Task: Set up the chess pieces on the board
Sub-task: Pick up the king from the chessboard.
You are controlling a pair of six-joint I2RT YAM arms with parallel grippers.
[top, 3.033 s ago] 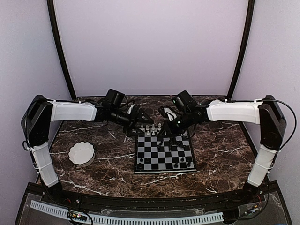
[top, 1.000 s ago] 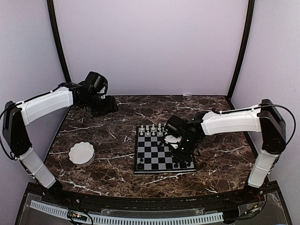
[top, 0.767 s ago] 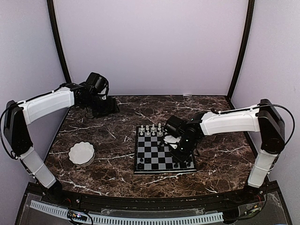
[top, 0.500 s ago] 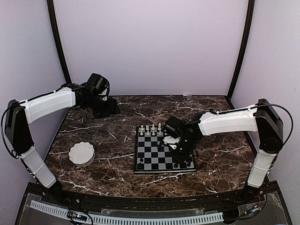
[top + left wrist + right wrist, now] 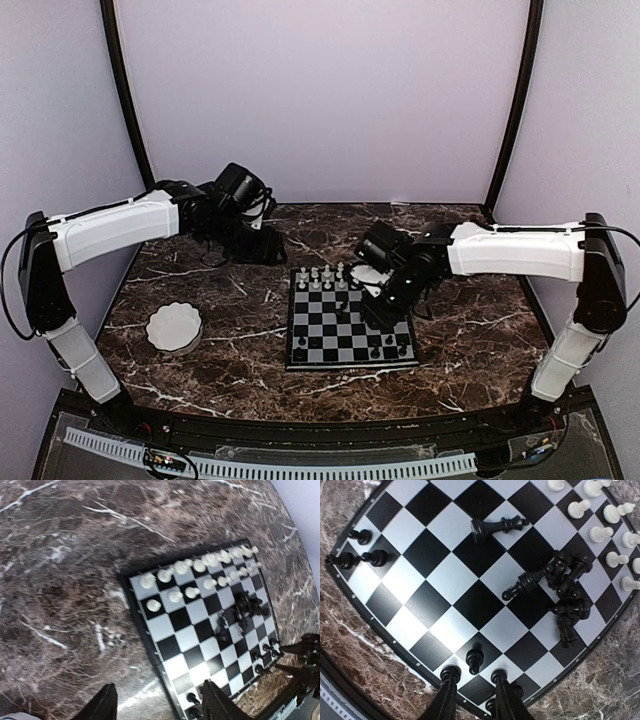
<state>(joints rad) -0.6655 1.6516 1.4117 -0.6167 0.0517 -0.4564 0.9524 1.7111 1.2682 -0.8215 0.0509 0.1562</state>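
Observation:
The board [image 5: 350,366] lies mid-table. White chess pieces [image 5: 322,275] line its far rows. A heap of toppled black pieces [image 5: 565,595] lies near the middle, and one more black piece [image 5: 495,527] lies alone on its side. A few black pieces [image 5: 360,550] stand at one near corner. My right gripper [image 5: 472,677] hovers open over the other near corner with nothing between its fingers; a black pawn [image 5: 475,661] stands just beyond the tips. My left gripper [image 5: 160,707] is open and empty, above the marble left of the board [image 5: 200,625].
A white scalloped bowl [image 5: 174,328] sits on the marble at the left. The left gripper [image 5: 268,248] hangs near the board's far-left corner, the right gripper [image 5: 378,305] over the board's right half. Walls close in the back and sides.
My right gripper has opened and drawn up and back from the board's near right corner, leaving a black pawn standing. My left arm swung from the far-left corner toward the board.

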